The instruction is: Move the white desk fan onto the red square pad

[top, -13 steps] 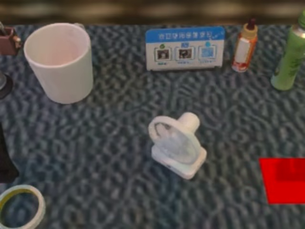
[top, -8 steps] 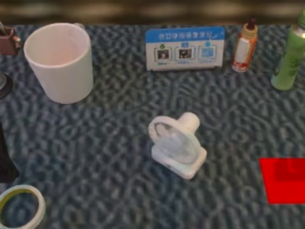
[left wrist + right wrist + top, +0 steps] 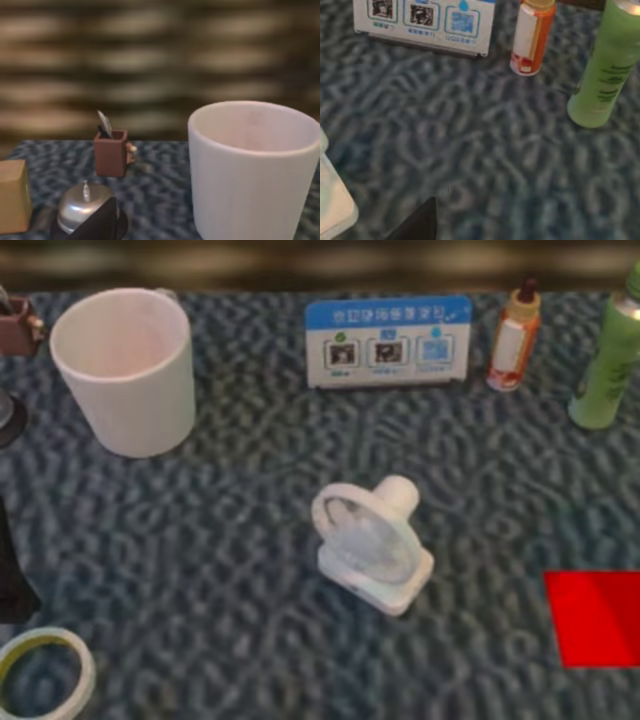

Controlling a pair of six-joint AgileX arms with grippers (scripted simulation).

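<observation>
1. Your white desk fan (image 3: 372, 543) sat about mid-table, base flat on the cloth, grille facing near-left and the motor housing poking out far-right, so its long axis ran on that diagonal.
2. The red square pad (image 3: 597, 618) was at the right edge, a bit nearer than the fan and well apart from it. Nothing was on it, so the job hadn't really started.
3. Neither gripper showed in the top view. The right wrist view caught just a corner of the fan's base, plus the orange bottle (image 3: 532, 36), green bottle (image 3: 604, 70) and sign card (image 3: 425, 22) beyond, so I'd guess your right arm was the nearer one, with the fan lying to its left.
4. Left arm looked parked by the white mug (image 3: 250, 167) and bell (image 3: 82, 210), far-left.
5. Jaws: honestly couldn't tell for either.
</observation>
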